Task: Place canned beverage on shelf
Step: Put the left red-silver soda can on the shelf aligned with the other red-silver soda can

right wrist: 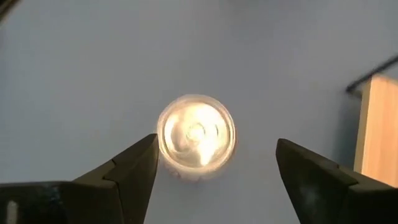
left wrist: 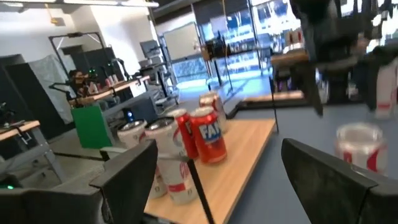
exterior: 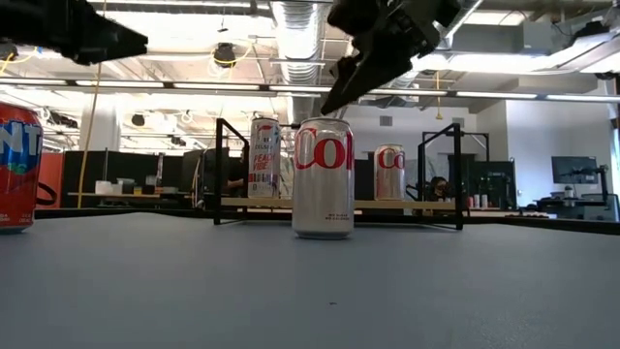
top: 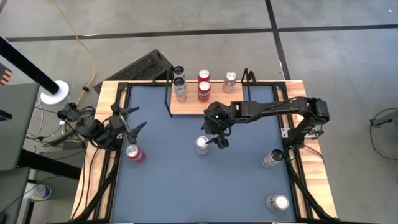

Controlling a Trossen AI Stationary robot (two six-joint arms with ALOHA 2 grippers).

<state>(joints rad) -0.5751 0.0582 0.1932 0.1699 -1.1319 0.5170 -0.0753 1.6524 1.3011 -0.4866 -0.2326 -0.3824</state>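
Observation:
A silver canned beverage (exterior: 323, 179) stands upright on its base on the blue-grey table top, in the middle, in front of the shelf. My right gripper (top: 214, 140) hangs open above it, slanting down. In the right wrist view the can's top (right wrist: 196, 134) shows between and below the spread fingers, untouched. The shelf (top: 193, 107), a light-wood board on a black wire frame, stands at the far middle and bears several cans (top: 203, 87). My left gripper (top: 138, 119) moves, open, at the table's left side, above a red can (top: 134, 152).
Two more silver cans stand near the table's right edge, one at mid depth (top: 272, 158) and one near the front (top: 278, 202). The red can shows large at the left of the low view (exterior: 15, 170). A wooden rim (top: 106, 106) frames the mat.

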